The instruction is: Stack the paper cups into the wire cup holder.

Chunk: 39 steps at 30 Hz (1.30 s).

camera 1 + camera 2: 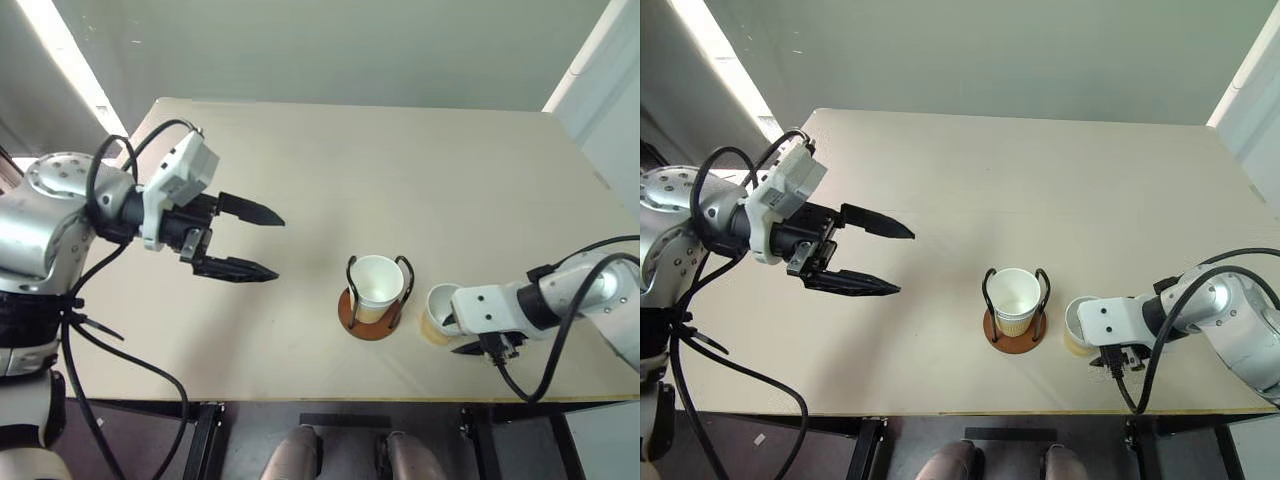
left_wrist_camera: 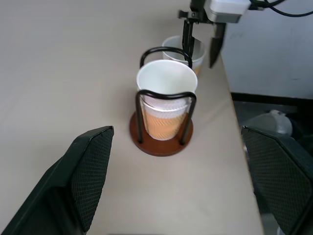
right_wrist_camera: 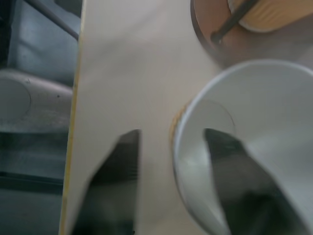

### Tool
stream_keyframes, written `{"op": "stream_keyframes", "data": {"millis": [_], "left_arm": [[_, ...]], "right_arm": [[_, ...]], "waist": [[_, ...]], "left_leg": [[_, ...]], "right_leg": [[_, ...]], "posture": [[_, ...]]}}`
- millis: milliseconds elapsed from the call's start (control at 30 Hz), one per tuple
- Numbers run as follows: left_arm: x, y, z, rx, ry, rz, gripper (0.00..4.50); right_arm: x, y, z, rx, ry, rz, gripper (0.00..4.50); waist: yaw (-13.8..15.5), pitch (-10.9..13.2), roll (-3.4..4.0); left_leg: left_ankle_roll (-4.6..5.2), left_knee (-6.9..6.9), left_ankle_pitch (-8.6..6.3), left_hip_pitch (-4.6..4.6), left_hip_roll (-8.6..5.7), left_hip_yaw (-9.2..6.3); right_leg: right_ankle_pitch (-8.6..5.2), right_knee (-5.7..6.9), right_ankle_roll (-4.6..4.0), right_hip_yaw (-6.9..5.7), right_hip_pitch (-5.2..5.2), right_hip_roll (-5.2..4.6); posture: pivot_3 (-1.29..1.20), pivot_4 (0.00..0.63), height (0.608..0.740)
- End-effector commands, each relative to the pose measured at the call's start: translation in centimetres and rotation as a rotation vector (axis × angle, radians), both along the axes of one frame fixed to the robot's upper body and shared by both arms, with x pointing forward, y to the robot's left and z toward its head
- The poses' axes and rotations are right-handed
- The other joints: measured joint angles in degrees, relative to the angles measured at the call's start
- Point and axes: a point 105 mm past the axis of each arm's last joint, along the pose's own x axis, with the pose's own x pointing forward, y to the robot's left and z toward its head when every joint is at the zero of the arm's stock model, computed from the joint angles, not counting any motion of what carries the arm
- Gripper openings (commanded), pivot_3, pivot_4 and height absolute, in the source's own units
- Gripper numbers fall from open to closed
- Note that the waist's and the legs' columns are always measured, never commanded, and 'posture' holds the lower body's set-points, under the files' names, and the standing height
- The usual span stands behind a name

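The holder [image 1: 370,312], a rust-brown disc with two black wire arches, stands near the bench's front edge. Stacked cups [image 1: 377,287] sit upright inside it, tan below, white rim and inside, the mouth sitting between the arches. Another cup [image 1: 437,312] stands upright just beside the holder, on its right.

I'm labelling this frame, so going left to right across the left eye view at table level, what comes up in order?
Left gripper, jaws apart above the table → wire cup holder with a paper cup standing in it → a second paper cup → right gripper, one finger inside that cup's rim, one outside.
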Motion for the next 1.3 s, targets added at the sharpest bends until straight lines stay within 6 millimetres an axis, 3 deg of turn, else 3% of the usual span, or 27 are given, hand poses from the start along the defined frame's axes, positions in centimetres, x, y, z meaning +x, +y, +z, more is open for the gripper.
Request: {"op": "stream_keyframes", "data": {"millis": [33,100,367,467,633,733,900,1300], "left_arm": [[-0.3,1.4,1.0,-0.004,-0.059,-0.003,4.50],[-0.3,1.9,1.0,-0.013,-0.059,0.001,4.50],[-0.2,2.3,1.4,-0.020,-0.084,-0.027,4.50],[0.0,2.1,1.6,-0.017,-0.099,-0.037,4.50],[0.1,1.9,1.7,-0.009,-0.094,-0.051,4.50],[0.2,1.8,1.6,-0.001,-0.098,-0.059,4.50],[0.2,1.7,1.5,0.007,-0.104,-0.071,4.50],[0.7,1.5,1.5,0.021,-0.115,-0.072,4.50]], "right_arm": [[-0.1,-0.3,2.6,0.015,-0.046,0.014,0.50],[-0.5,-0.4,4.1,0.039,-0.039,0.006,0.07],[-0.5,-1.6,11.3,0.036,-0.150,0.007,0.07],[-0.1,-0.6,13.3,0.040,-0.206,0.062,0.07],[0.8,2.7,15.8,0.045,-0.295,0.203,0.07],[0.7,4.9,15.9,0.048,-0.294,0.289,0.07],[0.8,6.3,15.4,0.036,-0.282,0.345,0.07],[0.1,7.1,12.7,-0.008,-0.223,0.439,0.07]], "waist": [[0.01,0.01,0.01],[0.05,0.01,0.01],[-0.05,0.00,0.00],[-0.10,0.00,0.00],[-0.71,0.00,0.00],[-0.83,0.01,0.01],[-0.77,0.01,0.01],[-0.81,0.01,0.01]], "left_leg": [[0.00,-0.01,0.00,0.00,0.00,0.00],[-0.01,-0.02,0.00,0.00,-0.01,0.01],[-0.08,-0.09,-0.05,0.01,-0.02,-0.01],[-0.08,-0.12,-0.04,0.01,-0.01,-0.01],[-0.07,-0.10,-0.04,0.01,-0.02,-0.06],[-0.07,-0.12,-0.04,0.00,-0.01,-0.07],[-0.05,-0.13,-0.04,-0.17,-0.03,-0.18],[-0.06,-0.14,-0.04,-0.20,-0.02,-0.16]], "right_leg": [[0.00,0.00,-0.01,0.00,0.00,0.00],[-0.01,0.01,-0.02,0.02,-0.02,0.00],[-0.03,-0.02,-0.05,0.02,-0.02,0.00],[-0.04,0.01,-0.07,0.02,-0.06,0.00],[-0.05,0.02,-0.08,0.01,-0.08,0.02],[-0.07,0.01,-0.12,-0.01,-0.12,0.03],[-0.08,-0.03,-0.15,-0.08,-0.16,0.03],[-0.11,-0.04,-0.19,-0.08,-0.21,0.03]], "posture": [[0.00,0.150,0.740],[0.00,0.150,0.740],[0.00,0.150,0.740],[0.00,0.150,0.740],[0.00,0.150,0.740],[0.00,0.150,0.740],[0.00,0.150,0.740],[0.00,0.150,0.740]]}}
